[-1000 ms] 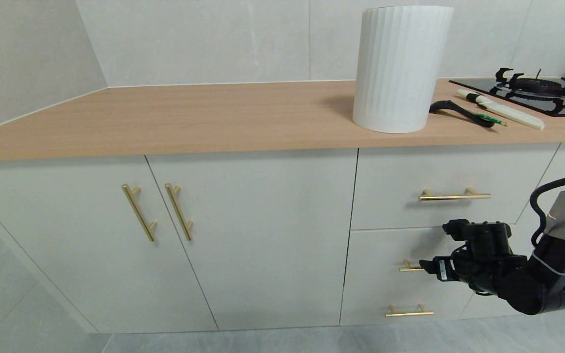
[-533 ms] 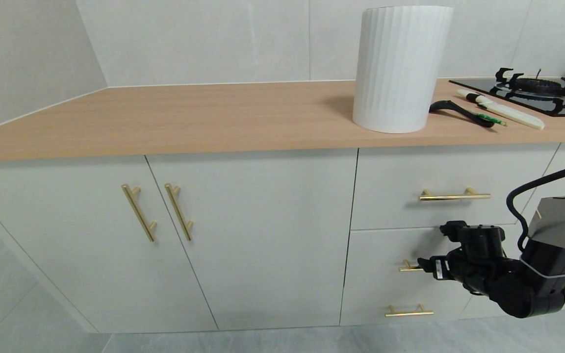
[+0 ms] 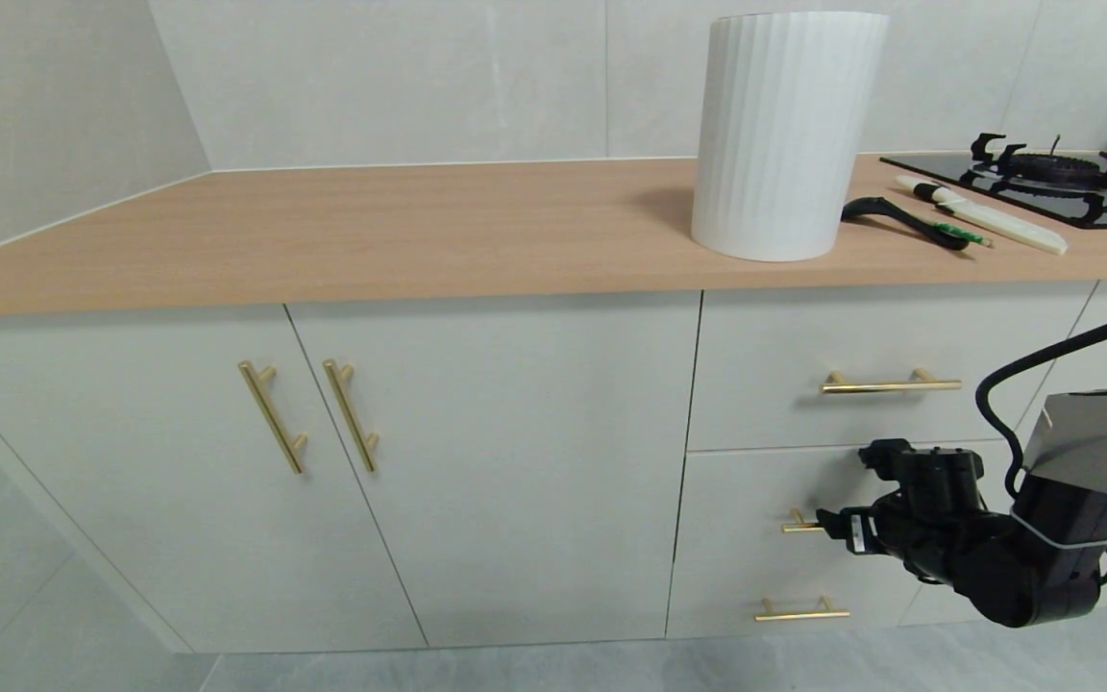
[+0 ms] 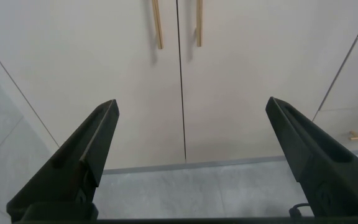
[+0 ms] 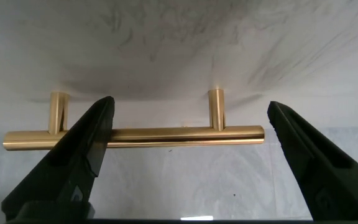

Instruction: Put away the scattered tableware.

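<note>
Lying on the bench (image 3: 419, 231), far right end, are the loose utensils: a black utensil (image 3: 899, 219), a cream knife (image 3: 986, 219) and a small green item (image 3: 957, 232). The black utensil is nearest the white canister (image 3: 784, 135). The knife lies just beside it on the hob side, and the green item sits btwn the two at their front ends. The hob (image 3: 1044, 173) is set into the bench behind the knife. The canister stands upright, ribbed wall, near the front edge, above the seam btwn doors and drawers.

Below the bench, right side: 3 drawer fronts, each w/ a horiz. brass handle. The right gripper (image 3: 847, 490) is at the middle drawer (image 3: 746, 500), level w/ its handle (image 3: 800, 526). Fingers (image 5: 73, 168) are spread wide. In the right wrist view the right gripper (image 5: 188, 118) points down at a slant to the drawer front, and the handle bar (image 5: 166, 135) runs crosswise in the gap btwn the fingers. Nothing is clamped; contact w/ the bar cannot be told. The top handle (image 3: 890, 385) is above the gripper, the bottom handle (image 3: 801, 611) below it.

The left gripper (image 4: 190, 106) is low, fingers spread, nothing btwn them. It faces the double doors (image 4: 241, 93) near the floor (image 4: 185, 186). The two vert. door handles (image 4: 158, 25) flank the door seam.
</note>
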Robot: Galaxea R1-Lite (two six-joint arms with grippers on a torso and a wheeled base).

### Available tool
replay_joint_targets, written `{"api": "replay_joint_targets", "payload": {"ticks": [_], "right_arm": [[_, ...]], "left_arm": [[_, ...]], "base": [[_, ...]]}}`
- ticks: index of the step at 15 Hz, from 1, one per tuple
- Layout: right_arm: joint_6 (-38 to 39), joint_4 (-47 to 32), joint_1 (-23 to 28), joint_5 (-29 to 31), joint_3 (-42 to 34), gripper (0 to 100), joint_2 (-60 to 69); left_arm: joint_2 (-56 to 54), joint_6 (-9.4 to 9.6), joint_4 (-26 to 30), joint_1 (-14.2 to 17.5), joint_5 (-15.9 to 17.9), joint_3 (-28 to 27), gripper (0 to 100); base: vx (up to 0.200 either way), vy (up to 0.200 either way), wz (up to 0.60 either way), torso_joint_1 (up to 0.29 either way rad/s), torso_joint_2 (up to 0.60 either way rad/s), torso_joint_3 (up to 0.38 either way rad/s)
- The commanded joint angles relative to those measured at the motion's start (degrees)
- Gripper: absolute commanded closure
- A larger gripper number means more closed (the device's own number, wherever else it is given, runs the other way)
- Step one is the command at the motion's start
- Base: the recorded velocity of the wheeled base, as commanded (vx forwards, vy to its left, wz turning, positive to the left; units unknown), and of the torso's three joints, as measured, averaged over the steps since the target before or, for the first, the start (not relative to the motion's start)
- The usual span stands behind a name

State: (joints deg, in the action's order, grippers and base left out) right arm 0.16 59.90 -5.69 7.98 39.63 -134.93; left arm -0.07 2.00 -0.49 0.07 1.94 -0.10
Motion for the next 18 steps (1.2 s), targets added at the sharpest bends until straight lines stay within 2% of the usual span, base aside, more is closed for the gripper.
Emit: {"api": "replay_joint_targets", "payload": {"ticks": [1,8,11,14,15,16,18], "right_arm": [[-0.16,-0.31,-0.02,-0.07,-0.87,0,0.45],[-1.04,-0.31,-0.02,-0.34,-5.27,0,2.65],[-1.04,-2.16,-0.64,-3.06,-12.12,0,14.43],[-0.95,-16.84,-2.13,-7.46,-12.91,0,30.86],[-0.95,-24.84,-3.01,-9.3,-11.07,0,37.72],[-0.69,-38.9,-4.24,-9.83,-6.15,0,46.51],[-0.07,-47.78,-5.29,-9.74,-1.57,0,51.08]], "left_arm": [[0.07,0.02,-0.04,0.01,0.0,0.01,0],[0.07,0.02,-0.04,0.01,0.0,0.01,0],[0.07,-0.07,0.05,0.01,0.0,0.01,0],[0.07,0.02,0.05,0.01,0.0,0.01,0],[0.07,0.02,-0.04,0.01,0.0,0.01,0],[0.07,0.02,-0.04,0.01,0.0,0.01,0],[0.07,0.02,-0.04,0.01,0.0,0.01,0]], "base": [[0.0,0.0,0.0,0.0,0.0,0.0],[0.0,0.0,0.0,0.0,0.0,0.0],[0.0,0.0,0.0,0.0,0.0,0.0],[0.0,0.0,0.0,0.0,0.0,0.0],[0.0,0.0,0.0,0.0,0.0,0.0],[0.0,0.0,0.0,0.0,0.0,0.0],[0.0,0.0,0.0,0.0,0.0,0.0]]}}
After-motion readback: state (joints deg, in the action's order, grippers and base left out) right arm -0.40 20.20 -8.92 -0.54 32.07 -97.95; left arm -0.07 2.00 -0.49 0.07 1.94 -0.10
